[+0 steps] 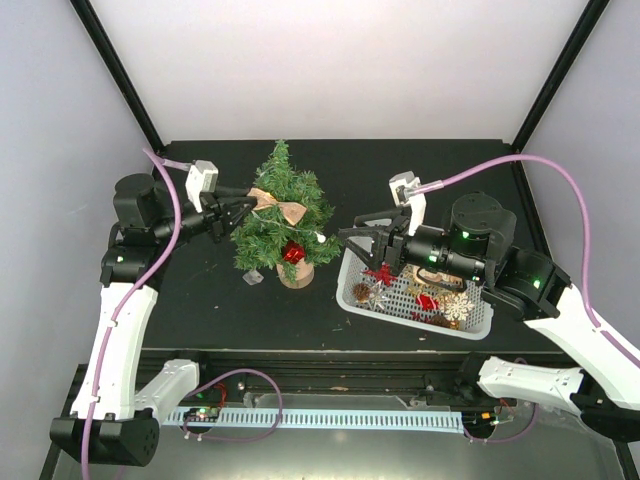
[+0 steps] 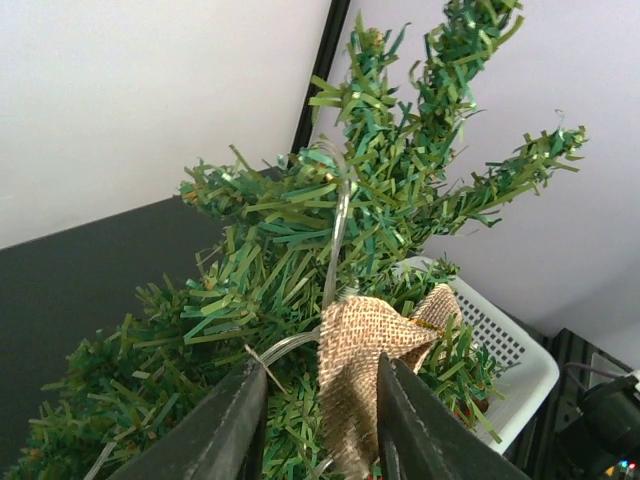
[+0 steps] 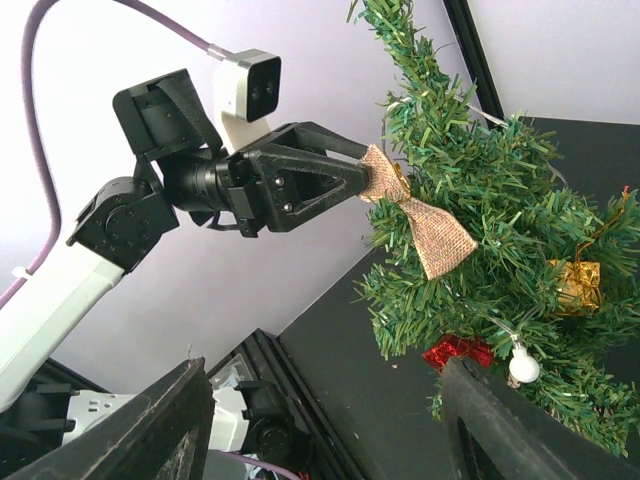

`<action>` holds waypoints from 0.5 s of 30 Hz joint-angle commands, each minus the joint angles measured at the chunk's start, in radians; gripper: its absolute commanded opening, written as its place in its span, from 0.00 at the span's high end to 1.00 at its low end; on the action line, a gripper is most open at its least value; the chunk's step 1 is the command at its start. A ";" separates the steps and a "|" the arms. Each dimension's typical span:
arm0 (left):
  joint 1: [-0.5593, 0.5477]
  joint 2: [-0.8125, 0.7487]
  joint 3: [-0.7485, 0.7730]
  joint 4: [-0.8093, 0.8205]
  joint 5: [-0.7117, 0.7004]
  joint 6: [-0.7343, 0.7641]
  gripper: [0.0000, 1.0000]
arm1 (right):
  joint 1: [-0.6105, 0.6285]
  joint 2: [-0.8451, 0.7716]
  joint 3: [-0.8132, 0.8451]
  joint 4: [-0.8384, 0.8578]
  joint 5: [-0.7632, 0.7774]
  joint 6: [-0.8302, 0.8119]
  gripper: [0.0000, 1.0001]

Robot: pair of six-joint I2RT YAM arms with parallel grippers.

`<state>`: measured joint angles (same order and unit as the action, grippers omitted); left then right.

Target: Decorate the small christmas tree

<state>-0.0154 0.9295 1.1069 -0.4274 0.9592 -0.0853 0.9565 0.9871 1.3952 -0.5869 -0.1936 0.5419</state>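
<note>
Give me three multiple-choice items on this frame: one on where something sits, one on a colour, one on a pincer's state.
1. In the top view, where does the white basket stand relative to the tree?
A) to its left
B) to its right
C) behind it

2. What colour is the bow on the tree?
A) blue
B) silver
C) tan

3. The right pincer is:
A) open and empty
B) shut on a star
C) shut on the bow

Answers:
1 B: the basket stands right of the tree, under the right arm.
2 C: the bow is tan burlap in both wrist views.
3 A: its fingers stand wide apart with nothing between them.
</note>
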 commanded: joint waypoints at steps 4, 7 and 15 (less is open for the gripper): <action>-0.005 -0.001 0.062 -0.065 -0.041 0.042 0.44 | -0.007 -0.005 0.008 0.019 -0.006 0.003 0.37; -0.006 -0.001 0.086 -0.111 -0.058 0.063 0.21 | -0.007 -0.004 0.010 0.017 -0.010 0.000 0.36; 0.001 -0.014 0.180 -0.231 -0.131 0.115 0.01 | -0.010 -0.028 -0.011 0.027 0.013 -0.003 0.36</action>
<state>-0.0154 0.9302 1.2167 -0.5880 0.8768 -0.0021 0.9520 0.9863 1.3952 -0.5869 -0.1928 0.5411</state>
